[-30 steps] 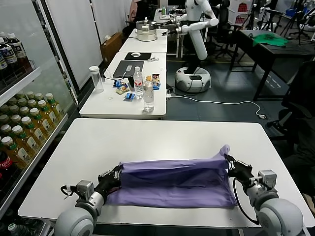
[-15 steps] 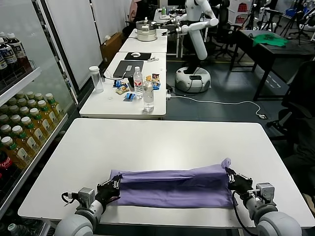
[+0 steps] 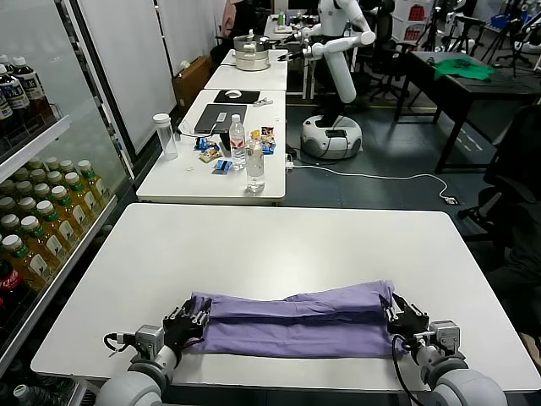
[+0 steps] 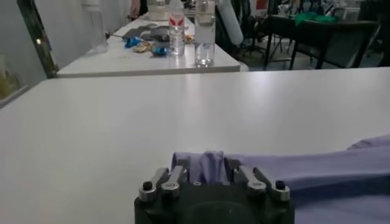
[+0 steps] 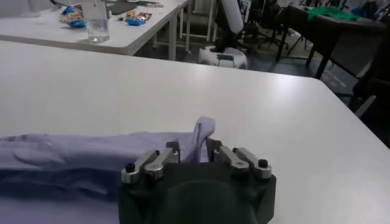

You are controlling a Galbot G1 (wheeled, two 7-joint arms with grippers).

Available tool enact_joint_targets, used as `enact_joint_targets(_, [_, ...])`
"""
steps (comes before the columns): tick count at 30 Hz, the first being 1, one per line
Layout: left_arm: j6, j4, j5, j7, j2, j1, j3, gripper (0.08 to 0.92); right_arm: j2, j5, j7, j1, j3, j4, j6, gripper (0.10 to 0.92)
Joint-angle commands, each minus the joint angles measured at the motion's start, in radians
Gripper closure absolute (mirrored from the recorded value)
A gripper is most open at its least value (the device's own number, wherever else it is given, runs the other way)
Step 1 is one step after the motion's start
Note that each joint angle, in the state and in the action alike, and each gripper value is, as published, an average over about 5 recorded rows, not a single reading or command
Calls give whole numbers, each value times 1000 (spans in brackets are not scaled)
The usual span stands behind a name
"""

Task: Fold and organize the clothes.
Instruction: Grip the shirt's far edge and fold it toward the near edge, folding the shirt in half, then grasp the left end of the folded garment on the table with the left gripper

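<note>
The lavender T-shirt [image 3: 296, 317] lies as a long folded band across the near part of the white table [image 3: 279, 241]. At the band's left end, low on the table, is my left gripper [image 3: 188, 320]. In the left wrist view this gripper [image 4: 206, 167] stands open, with a small ridge of the shirt [image 4: 317, 167] still standing between its fingers. My right gripper [image 3: 404, 320] rests at the band's right end. The right wrist view shows it [image 5: 189, 149] open too, a raised tip of the shirt [image 5: 73, 155] between its fingers.
The table's front edge runs just on my side of both grippers. A second table [image 3: 182, 182] beyond carries water bottles [image 3: 254, 161] and snacks. Shelves of drink bottles [image 3: 42, 220] stand at the left. Another robot [image 3: 338, 51] and a green cloth [image 3: 463, 69] are far back.
Both grippers have come down toward the near edge, laying the lifted shirt edge flat onto the band. Their jaws, shut on the fabric before, have spread apart.
</note>
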Motion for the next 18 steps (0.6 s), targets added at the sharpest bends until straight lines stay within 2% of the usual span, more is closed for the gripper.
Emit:
enact_joint_targets(1, [-26, -37, 142, -63, -87, 51, 9, 444, 6, -32, 0, -18, -2, 22, 0, 482])
enact_joint_targets(8, [-5, 46, 158, -119, -172, 36, 35, 241, 9, -32, 1, -25, 3, 33, 1, 284])
enact_joint_targets(11, [3, 74, 149, -129, -197, 26, 43, 197, 7, -32, 1, -22, 2, 30, 1, 225])
enact_joint_targets(13, [9, 85, 136, -133, -207, 22, 45, 209, 6, -31, 1, -21, 3, 30, 1, 207])
enact_joint_targets(18, [20, 84, 79, -129, -213, 28, 43, 337, -1, -24, 0, -17, 6, 31, 1, 203])
